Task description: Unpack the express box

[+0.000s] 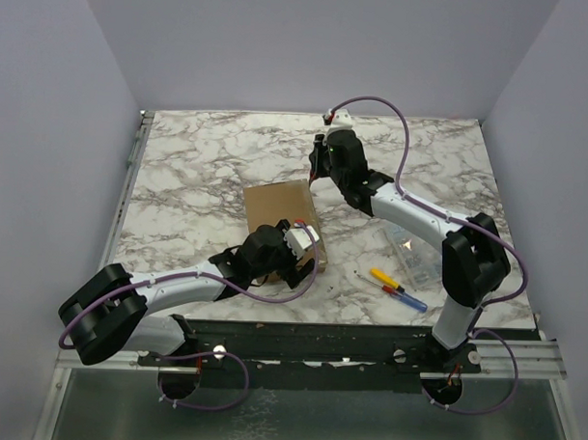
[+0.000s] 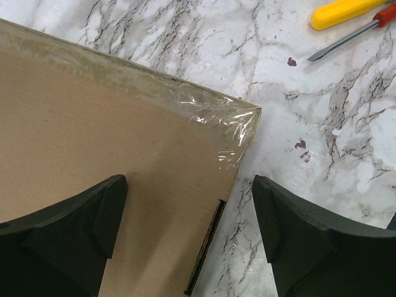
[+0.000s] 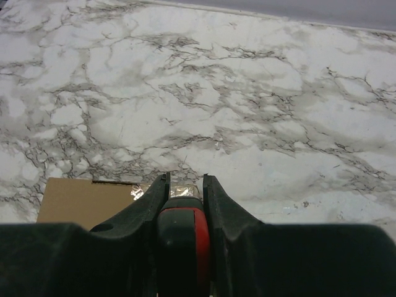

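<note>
We see the left gripper point(image 2: 189, 185) spread wide at the near right corner of the box point(image 2: 93, 142), one finger point(image 2: 68, 241) above the cardboard and the other point(image 2: 309, 247) above the bare marble just beside the box's edge; whether either finger touches the surface, we cannot tell. Wrinkled clear tape point(image 2: 229, 124) wraps that corner, and a dark slot shows along the box's side. The right gripper point(image 3: 185, 185) is clamped around a red object point(image 3: 182, 241) that we cannot identify, held above the bench point(image 1: 199, 159) near the box's far right corner. From above, the brown box point(image 1: 280, 215) lies flat at the middle of the bench, its top closed, between the two arms. Beyond the left gripper lie a yellow-handled tool point(image 2: 346, 12) and a red-handled screwdriver point(image 2: 346, 40), side by side on the marble near the front right. A clear plastic case point(image 1: 413, 258) rests just behind them, partly under the right arm.
</note>
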Action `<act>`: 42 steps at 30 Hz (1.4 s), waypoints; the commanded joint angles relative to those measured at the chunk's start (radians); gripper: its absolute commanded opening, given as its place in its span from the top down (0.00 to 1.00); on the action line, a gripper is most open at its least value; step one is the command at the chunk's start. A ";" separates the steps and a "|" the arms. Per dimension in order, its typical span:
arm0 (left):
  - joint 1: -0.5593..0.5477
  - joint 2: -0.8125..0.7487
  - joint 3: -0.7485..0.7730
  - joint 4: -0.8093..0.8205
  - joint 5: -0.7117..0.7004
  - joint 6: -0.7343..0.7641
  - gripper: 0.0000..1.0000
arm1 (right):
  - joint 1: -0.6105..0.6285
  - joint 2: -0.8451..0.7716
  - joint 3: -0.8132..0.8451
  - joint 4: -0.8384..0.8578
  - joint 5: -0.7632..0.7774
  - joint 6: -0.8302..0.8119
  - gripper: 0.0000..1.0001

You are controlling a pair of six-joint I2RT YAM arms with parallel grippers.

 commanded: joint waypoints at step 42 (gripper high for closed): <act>0.003 0.111 0.060 -0.025 -0.172 -0.063 0.15 | 0.050 0.079 0.114 -0.359 0.005 0.150 1.00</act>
